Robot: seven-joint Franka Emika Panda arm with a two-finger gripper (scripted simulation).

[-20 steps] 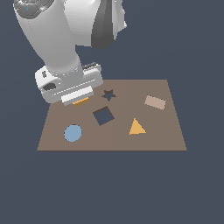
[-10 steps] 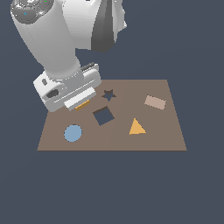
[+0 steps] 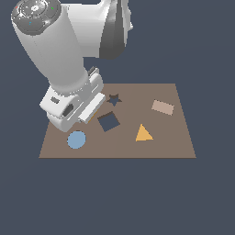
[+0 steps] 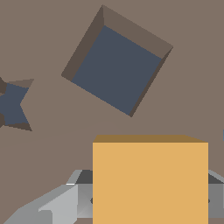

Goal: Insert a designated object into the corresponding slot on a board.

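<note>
My gripper (image 4: 148,199) is shut on the orange-yellow square block (image 4: 150,179), which sits between its grey fingers (image 4: 72,197). The dark navy square slot (image 4: 116,61) lies askew in the brown board (image 4: 183,100), a short way ahead of the block and apart from it. In the exterior view the gripper (image 3: 91,114) hangs over the board (image 3: 174,142) just to the left of the square slot (image 3: 108,120). The hand hides the block there.
A dark star-shaped cutout (image 3: 114,99) lies behind the square slot and also shows in the wrist view (image 4: 13,105). A blue disc (image 3: 76,139), an orange triangle (image 3: 143,133) and a tan rectangle (image 3: 162,107) lie on the board.
The hand has come down and forward over the board with the block in it, ending closer to the square slot. The shapes on the board have not moved.
</note>
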